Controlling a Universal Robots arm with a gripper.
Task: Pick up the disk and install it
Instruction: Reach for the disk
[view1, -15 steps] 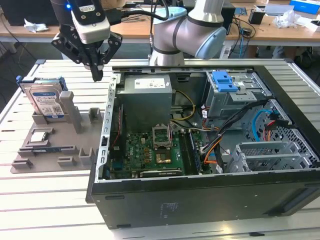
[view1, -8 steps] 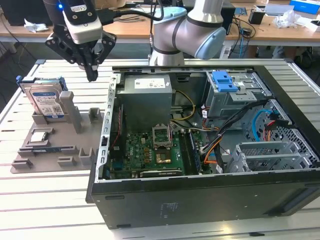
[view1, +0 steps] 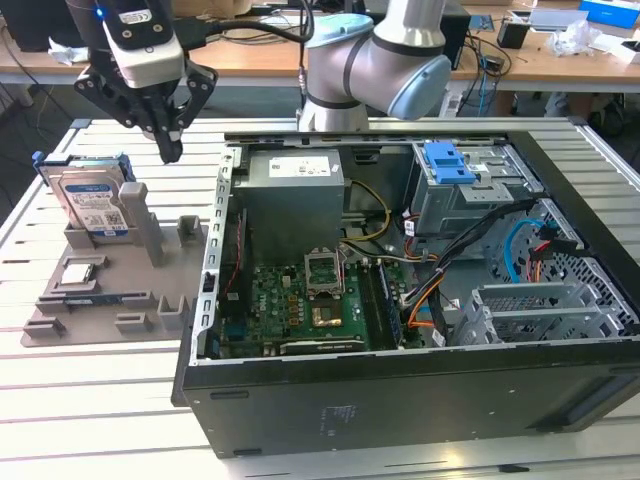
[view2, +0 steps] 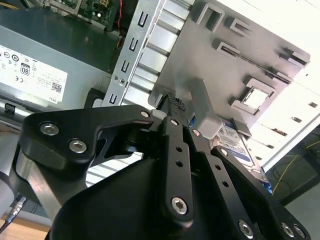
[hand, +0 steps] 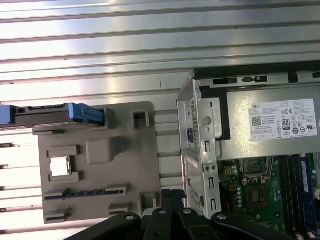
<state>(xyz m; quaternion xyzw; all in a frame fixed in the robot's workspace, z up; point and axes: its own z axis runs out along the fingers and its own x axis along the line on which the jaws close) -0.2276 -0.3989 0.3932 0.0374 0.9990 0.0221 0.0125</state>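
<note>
Located the disk (view1: 92, 200) standing upright on its edge in a slot of the grey fixture tray (view1: 110, 295), at the end farther from the exterior camera. Label side faces that camera, with blue rails along the edges. Placed the tray on the slatted surface (view1: 60, 400), at the exterior view's left of the open computer case (view1: 400, 300). Read the gripper (view1: 171, 148) as clenched and empty, hanging above the tray just to the exterior view's right of the disk, clear of it. Judged the disk rigid, dense for its size and shock-sensitive, with bare metal faces probably slick. Best taken across the two flat faces near the free top edge, squarely and firmly, avoiding the thinner plastic rails. Noted a blue caddy (view1: 448, 162) on the drive bay inside the case.
</note>
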